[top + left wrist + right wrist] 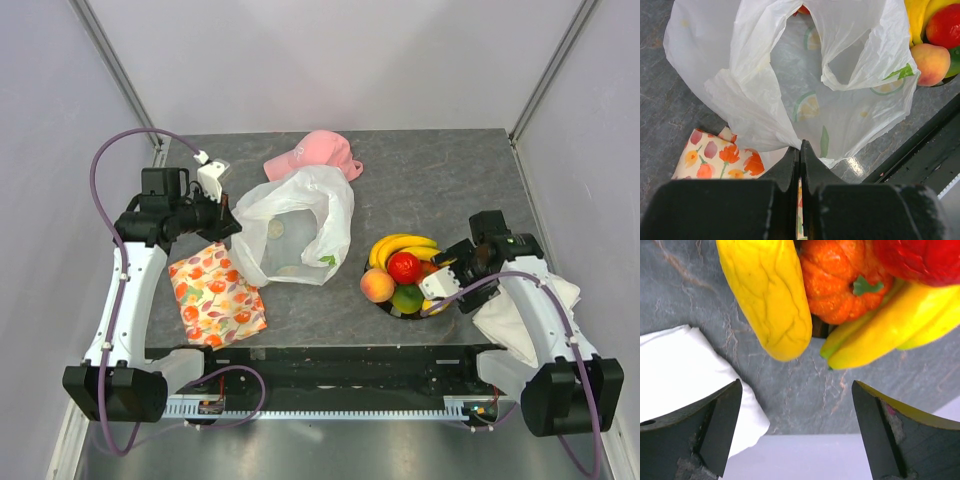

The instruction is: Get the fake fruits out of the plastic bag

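Note:
The white plastic bag [295, 225] lies mid-table with its mouth open; in the left wrist view printed marks and a bit of something red show in the plastic bag [765, 75]. My left gripper [228, 225] is at its left edge, jaws shut on a pinch of the film [800, 145]. The fake fruits are piled on a dark dish [392, 311] to the right: bananas [400, 245], a red fruit [404, 267], a peach [377, 286] and a green one [407, 298]. My right gripper [445, 275] hangs just right of the pile, open and empty [796, 385]. A yellow fruit [767, 295] and bananas [890, 325] lie ahead of it.
A pink cap [318, 152] sits behind the bag. A flowered cloth [215, 295] lies under the left arm at the front left. A folded white cloth [520, 320] lies by the right arm. Grey walls close in on both sides.

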`<action>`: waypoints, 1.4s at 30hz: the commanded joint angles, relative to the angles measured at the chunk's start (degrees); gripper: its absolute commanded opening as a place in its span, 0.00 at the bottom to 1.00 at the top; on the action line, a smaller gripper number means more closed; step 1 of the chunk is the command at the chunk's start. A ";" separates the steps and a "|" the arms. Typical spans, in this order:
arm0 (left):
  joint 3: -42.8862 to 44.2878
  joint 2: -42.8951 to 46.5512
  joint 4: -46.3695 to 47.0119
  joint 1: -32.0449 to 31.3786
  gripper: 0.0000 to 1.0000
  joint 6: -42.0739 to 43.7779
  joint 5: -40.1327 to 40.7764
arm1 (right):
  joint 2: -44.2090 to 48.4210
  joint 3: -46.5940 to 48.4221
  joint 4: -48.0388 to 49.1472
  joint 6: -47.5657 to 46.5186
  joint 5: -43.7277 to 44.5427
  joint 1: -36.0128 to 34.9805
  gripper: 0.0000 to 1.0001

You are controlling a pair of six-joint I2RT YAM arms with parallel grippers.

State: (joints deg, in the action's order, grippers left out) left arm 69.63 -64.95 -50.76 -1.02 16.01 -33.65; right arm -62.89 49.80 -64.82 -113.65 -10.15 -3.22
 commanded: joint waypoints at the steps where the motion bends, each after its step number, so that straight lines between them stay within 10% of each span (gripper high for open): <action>1: -0.72 2.19 1.28 0.23 0.02 -1.77 -2.65 | 3.91 2.41 -4.70 2.01 0.83 0.50 0.98; 6: -1.68 2.90 1.98 0.22 0.02 -1.95 -3.53 | 3.14 4.33 -13.11 8.17 4.26 1.03 0.84; 10: -2.30 3.07 2.60 0.14 0.02 -2.39 -4.06 | 1.19 4.52 -18.86 11.69 2.69 1.03 0.18; 13: -2.21 3.16 2.77 0.14 0.02 -2.48 -4.06 | 0.85 2.59 -18.77 10.55 2.07 1.03 0.00; 42: -1.16 2.11 1.98 0.84 0.01 -2.21 -2.82 | -7.77 -4.45 0.65 16.53 -2.41 -4.60 0.05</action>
State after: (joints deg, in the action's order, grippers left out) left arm 67.72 -62.87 -50.39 -0.43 15.07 -36.05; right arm -72.73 46.15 -66.78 -97.82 -10.48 -7.40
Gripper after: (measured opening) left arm 0.029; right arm 0.051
